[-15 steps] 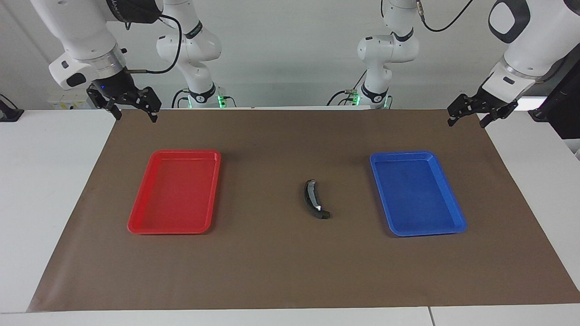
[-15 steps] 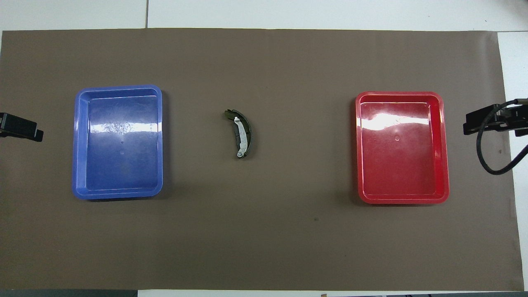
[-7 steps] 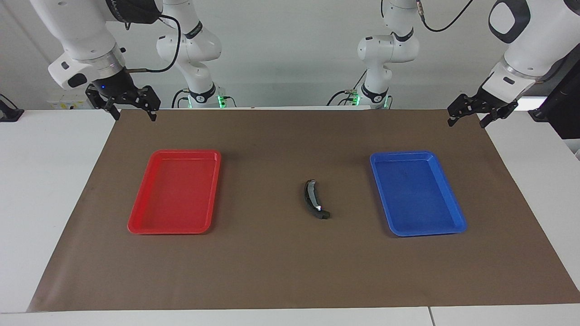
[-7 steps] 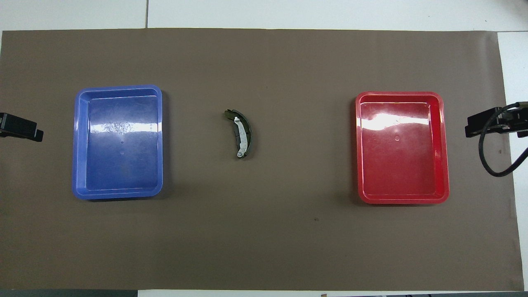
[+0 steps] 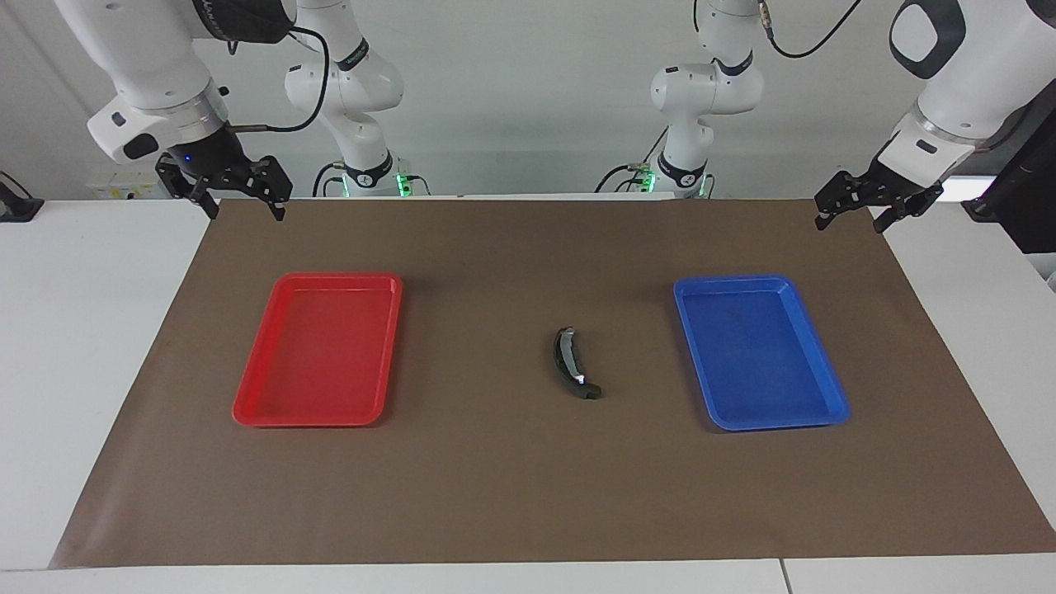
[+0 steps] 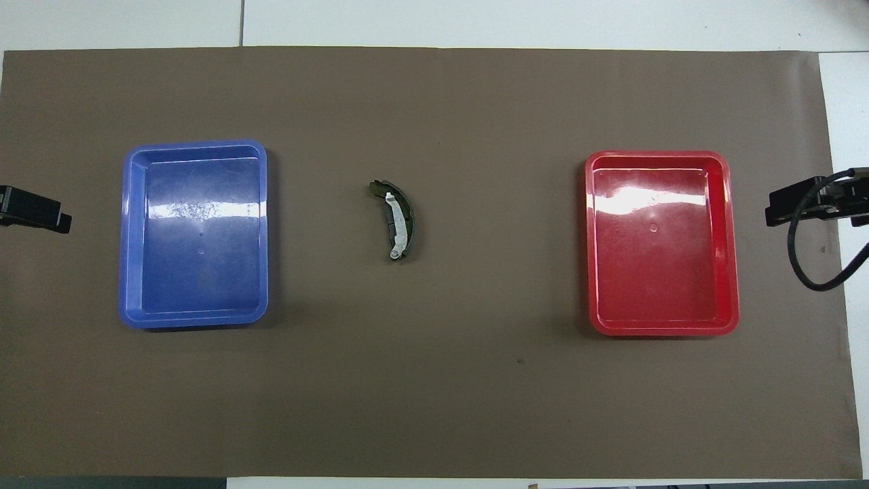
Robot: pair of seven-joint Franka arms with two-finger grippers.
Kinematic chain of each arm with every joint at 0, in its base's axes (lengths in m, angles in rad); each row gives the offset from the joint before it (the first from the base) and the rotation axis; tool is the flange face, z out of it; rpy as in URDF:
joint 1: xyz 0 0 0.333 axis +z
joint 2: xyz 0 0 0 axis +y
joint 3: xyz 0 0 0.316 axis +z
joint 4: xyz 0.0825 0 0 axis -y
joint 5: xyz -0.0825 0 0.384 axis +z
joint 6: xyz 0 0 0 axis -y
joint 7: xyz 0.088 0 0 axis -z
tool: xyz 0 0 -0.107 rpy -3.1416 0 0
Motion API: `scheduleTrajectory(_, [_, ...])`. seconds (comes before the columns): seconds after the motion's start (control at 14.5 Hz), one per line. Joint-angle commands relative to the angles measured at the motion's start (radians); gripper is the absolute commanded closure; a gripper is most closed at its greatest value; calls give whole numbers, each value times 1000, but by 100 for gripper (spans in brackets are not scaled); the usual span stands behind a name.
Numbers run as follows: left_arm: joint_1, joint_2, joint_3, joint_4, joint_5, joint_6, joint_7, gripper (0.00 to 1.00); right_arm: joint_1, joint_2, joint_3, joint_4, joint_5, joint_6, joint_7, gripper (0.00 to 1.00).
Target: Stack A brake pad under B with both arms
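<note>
B, the curved black pad with a light grey strip, lies on the brown mat midway between the two trays. A dark flat end shows under B's end farther from the robots; I cannot tell whether it is the A brake pad. No such pad lies elsewhere in view. My left gripper hangs open and empty over the mat's edge at the left arm's end. My right gripper hangs open and empty over the mat's corner at the right arm's end.
A blue tray sits toward the left arm's end and a red tray toward the right arm's end; nothing lies in either. The brown mat covers most of the white table.
The right gripper has drawn back slightly toward its end of the table. The pad, the trays and the left gripper have not moved.
</note>
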Motion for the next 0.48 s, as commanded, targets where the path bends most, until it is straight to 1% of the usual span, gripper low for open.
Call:
scheduleTrajectory(0.0, [8,-10,-4,3,11,-9,7,1,0,-2,-5,3,0,-6,-23,0])
scheduleTrajectory(0.41, [6,-10,-4,3,11,-9,7,1,3,-4,-5,0,0,-2,-21,0])
